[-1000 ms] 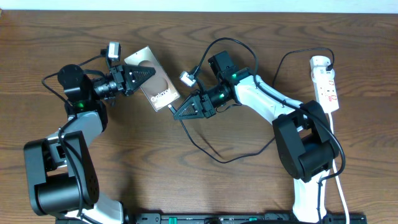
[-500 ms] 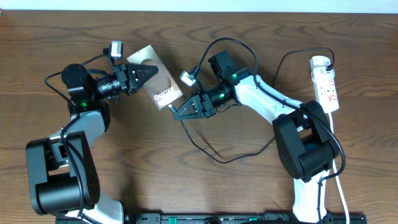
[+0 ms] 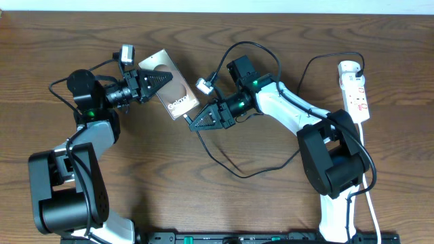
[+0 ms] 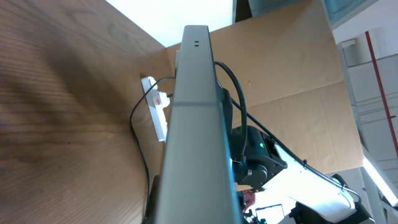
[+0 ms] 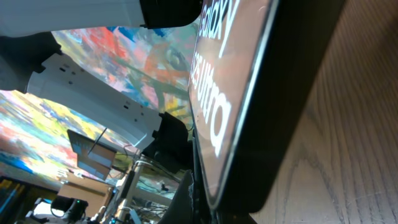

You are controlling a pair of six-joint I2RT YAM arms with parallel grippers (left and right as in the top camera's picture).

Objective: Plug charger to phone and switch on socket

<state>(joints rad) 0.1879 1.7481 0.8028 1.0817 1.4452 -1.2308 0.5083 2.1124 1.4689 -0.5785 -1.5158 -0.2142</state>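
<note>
1. The left tool point(image 3: 161, 78) is clamped on the left long edge of the phone point(image 3: 175, 95). The phone sits slantwise left of centre, white lettering facing up.
2. The right tool point(image 3: 193, 123) has its jaws together on the end of the charger point(image 3: 230, 169), right at the phone's lower corner. The plug tip itself is visible.
3. The black cable loops across the worktop point(image 3: 203, 210) towards the right.
4. The socket point(image 3: 356, 91) lies at the far right edge, well apart from both tools.
</note>
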